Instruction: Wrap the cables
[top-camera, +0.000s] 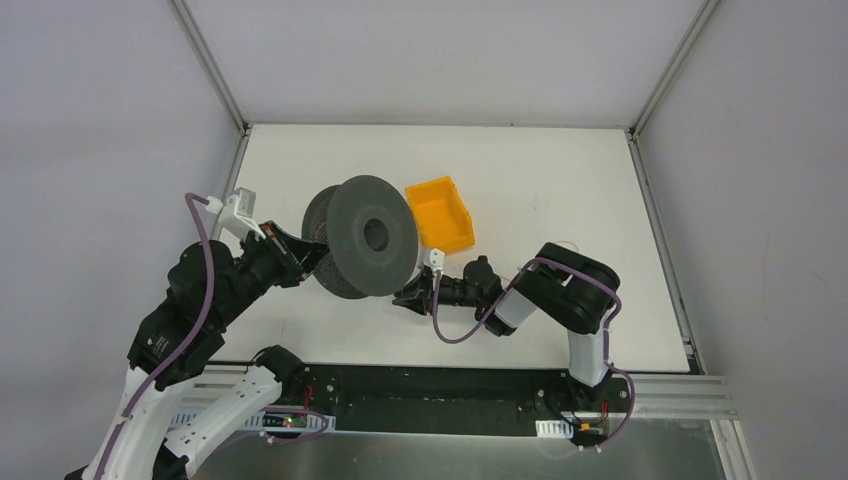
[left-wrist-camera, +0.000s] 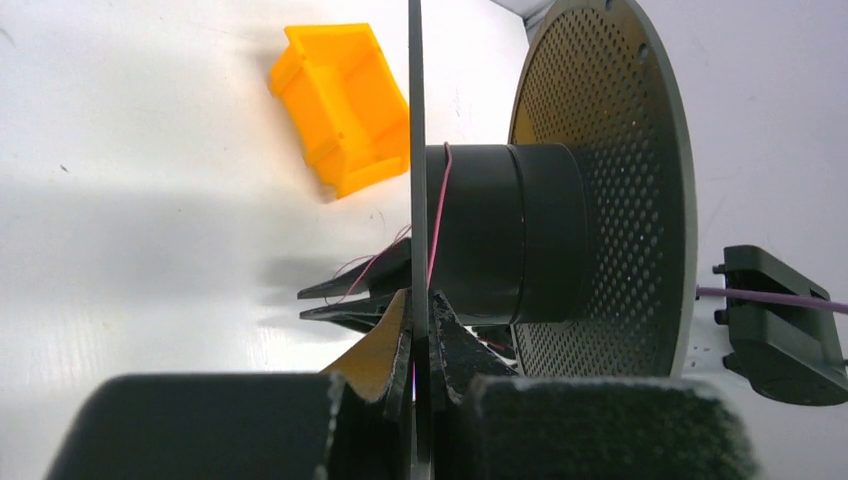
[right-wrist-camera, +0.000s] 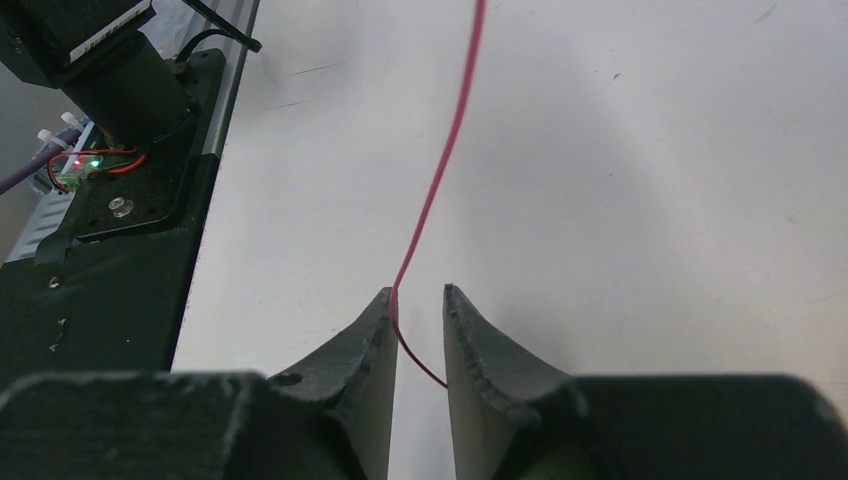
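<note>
A grey spool (top-camera: 365, 235) is held up above the table by my left gripper. In the left wrist view my left gripper (left-wrist-camera: 420, 297) is shut on its thin near flange (left-wrist-camera: 417, 150); the dark core (left-wrist-camera: 500, 235) and the perforated far flange (left-wrist-camera: 600, 190) lie beyond. A thin reddish cable (left-wrist-camera: 441, 200) crosses the core and runs down to my right gripper's fingers (left-wrist-camera: 345, 292). In the right wrist view the cable (right-wrist-camera: 440, 170) passes loosely between the slightly parted fingers of my right gripper (right-wrist-camera: 420, 292), which sits low in front of the spool (top-camera: 405, 298).
An orange bin (top-camera: 442, 213) stands just right of the spool, and it also shows in the left wrist view (left-wrist-camera: 345, 105). The black base rail (right-wrist-camera: 110, 220) with a lit board runs along the table's near edge. Grey walls enclose the table.
</note>
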